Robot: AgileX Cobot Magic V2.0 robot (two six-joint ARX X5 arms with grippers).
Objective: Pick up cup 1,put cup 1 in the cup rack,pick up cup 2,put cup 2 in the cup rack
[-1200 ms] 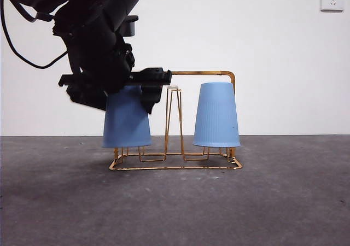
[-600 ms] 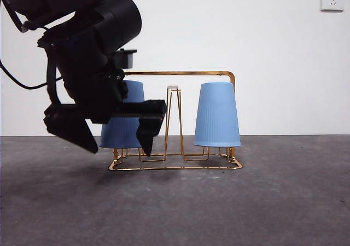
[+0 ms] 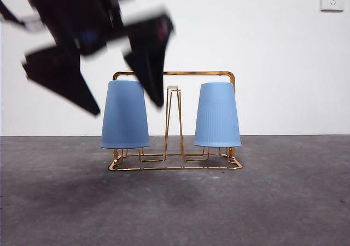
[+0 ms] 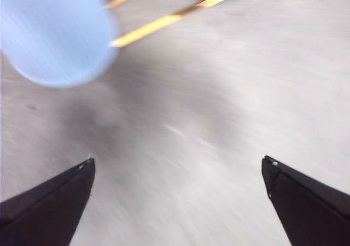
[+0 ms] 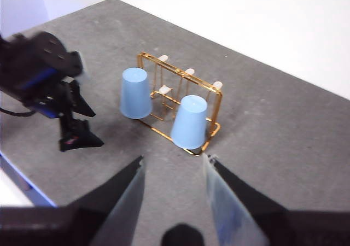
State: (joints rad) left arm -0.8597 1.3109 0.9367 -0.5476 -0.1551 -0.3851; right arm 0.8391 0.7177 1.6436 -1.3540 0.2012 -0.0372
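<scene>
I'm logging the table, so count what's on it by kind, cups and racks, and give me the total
Blue cups: 2, one and the other, both upside down on the rack.
Gold wire cup rack: 1.
Total: 3.

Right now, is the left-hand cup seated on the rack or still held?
Seated: the left cup stands upside down on the cup rack; the left gripper hangs open, clear of it.
</scene>
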